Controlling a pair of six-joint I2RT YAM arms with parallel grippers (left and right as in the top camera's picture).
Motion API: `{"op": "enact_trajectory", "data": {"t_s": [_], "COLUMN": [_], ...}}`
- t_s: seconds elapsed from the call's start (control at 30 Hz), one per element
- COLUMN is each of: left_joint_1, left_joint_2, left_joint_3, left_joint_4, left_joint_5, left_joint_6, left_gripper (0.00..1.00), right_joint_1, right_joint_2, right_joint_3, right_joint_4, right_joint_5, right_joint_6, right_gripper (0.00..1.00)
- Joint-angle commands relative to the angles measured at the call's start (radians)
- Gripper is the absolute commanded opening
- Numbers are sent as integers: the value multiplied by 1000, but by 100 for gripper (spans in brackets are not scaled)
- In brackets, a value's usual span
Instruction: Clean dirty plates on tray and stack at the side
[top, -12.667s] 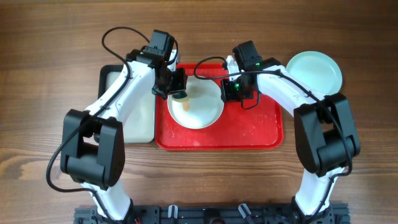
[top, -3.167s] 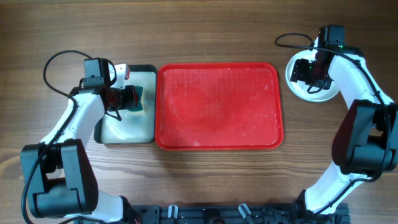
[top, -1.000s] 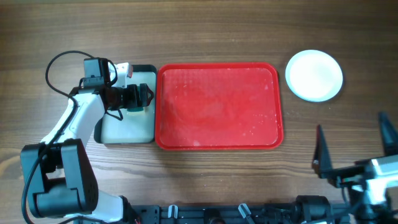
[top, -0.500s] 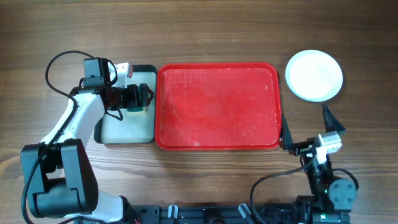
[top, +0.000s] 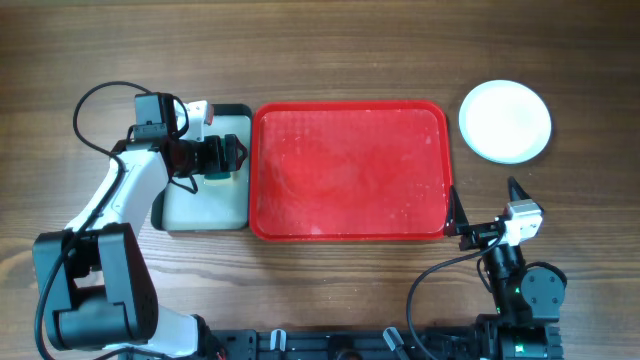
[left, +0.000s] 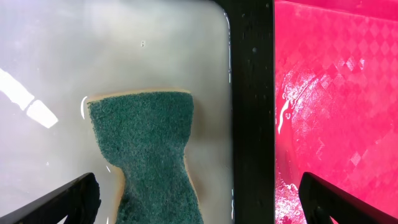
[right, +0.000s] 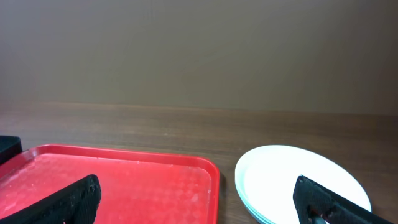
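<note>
Now the right gripper (top: 483, 205) is withdrawn. A few seconds earlier it was over the plates (top: 505, 121). It is now parked high near the bench (top: 320, 50) edge, at 6 o'clock from the stack and 4 o'clock from the tray (top: 350, 170). Its jaws are spread wide and hold nothing.

The plates are stacked off the tray, at 2 o'clock from it and well apart from the gripper. The white plate is on top. The right wrist view shows a pale turquoise rim beneath it, but the full count cannot be confirmed.

The tray sits at the centre of the bench. It carries no plate, only wet streaks on its red surface.

The left gripper (top: 232, 160) has not moved in the last second. It hovers over the small black-rimmed tray (top: 190, 205), at 9 o'clock from the red tray. Its jaws are released, standing wide on either side of the sponge (left: 149, 149) without touching it. The sponge lies in the shallow water.

Judgement: with the tray cleared and the plates stacked aside, the task appears complete. Only retraction of the left arm seems to remain.
</note>
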Motion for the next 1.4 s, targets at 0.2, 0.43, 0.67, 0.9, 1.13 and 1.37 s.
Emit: {"op": "enact_trajectory", "data": {"t_s": [0.2,0.43,0.67,0.9,1.13,1.37], "left_joint_1": [-3,-3,-2,-3,9,14], "left_joint_2": [6,-78,-750,-1394,-1631,-1672], "left_joint_3": [-2,-2,-2,-2,-20,-252], "left_joint_4": [2,-17,-76,-278,-661,-483], "left_joint_5": [12,4,-8,-51,-75,-74], "left_joint_6": [5,5,5,5,5,5], "left_gripper": [100,100,100,100,100,100], "right_joint_1": [2,2,2,2,2,2], "right_joint_2": [-6,-6,-6,-6,-6,-6], "right_joint_3": [-1,-1,-1,-1,-1,-1], "right_joint_4": [5,5,5,5,5,5], "right_joint_5": [17,17,17,17,17,17], "right_joint_6": [17,17,17,17,18,17], "right_gripper": [100,100,100,100,100,100]}}
